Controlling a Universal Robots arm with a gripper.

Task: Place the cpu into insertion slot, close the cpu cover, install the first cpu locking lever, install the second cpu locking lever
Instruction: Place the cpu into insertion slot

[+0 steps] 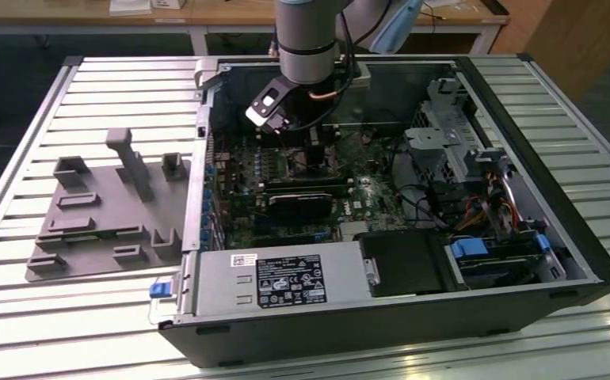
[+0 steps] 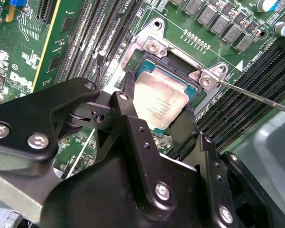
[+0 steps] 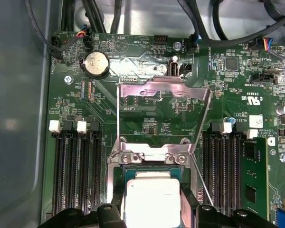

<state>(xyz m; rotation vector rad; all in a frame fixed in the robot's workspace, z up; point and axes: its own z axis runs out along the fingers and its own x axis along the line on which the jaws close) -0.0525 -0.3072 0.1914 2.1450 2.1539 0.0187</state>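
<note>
Memory slots point(image 3: 78, 175) either side of cpu point(image 3: 152, 202)

Print on power-supply sticker point(image 1: 289, 279), lower centre of exterior view, cpu point(image 3: 152, 202) top, green board point(image 3: 71, 109) silkscreen; none reads clearly.

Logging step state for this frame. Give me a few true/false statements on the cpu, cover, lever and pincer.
1. The cpu cover is swung up, away from the insertion slot. True.
2. The cpu lies on the slatted table outside the case. False: it is at the insertion slot, right at the pincer.
3. The pincer is inside the computer case, over the motherboard. True.
4. The locking lever is latched over a closed cover. False: it juts out free, and the cover is open.
</note>
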